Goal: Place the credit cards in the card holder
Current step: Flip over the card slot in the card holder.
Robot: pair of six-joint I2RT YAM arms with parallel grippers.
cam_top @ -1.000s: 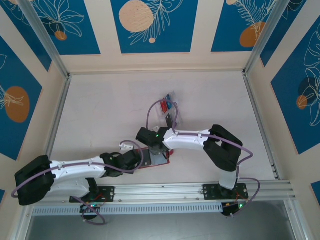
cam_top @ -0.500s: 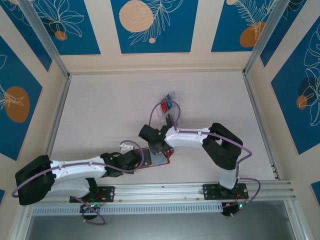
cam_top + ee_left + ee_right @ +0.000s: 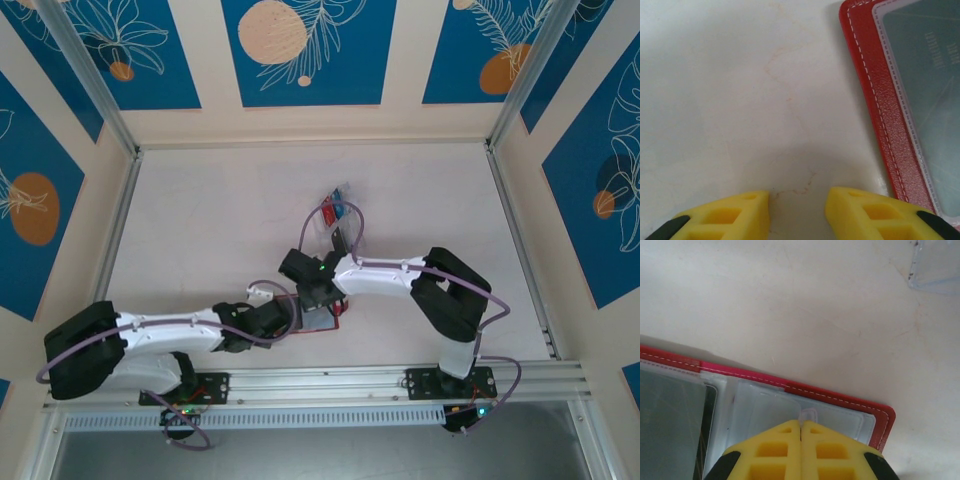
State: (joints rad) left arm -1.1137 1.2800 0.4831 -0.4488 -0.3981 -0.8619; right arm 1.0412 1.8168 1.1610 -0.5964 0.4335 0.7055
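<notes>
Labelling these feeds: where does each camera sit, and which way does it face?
Top external: above and behind the bases, looking down; left arm and right arm meet at the card holder.
Left wrist: faces down; open left gripper beside the holder's red edge.
Right wrist: faces down; shut right gripper over its clear pockets.
All share the holder.

Red card holder [image 3: 872, 100], white stitching, grey-blue inside; yellow left claw [image 3: 797, 212] and right claw [image 3: 800, 450]; off-white veined counter [image 3: 715, 75].
</notes>
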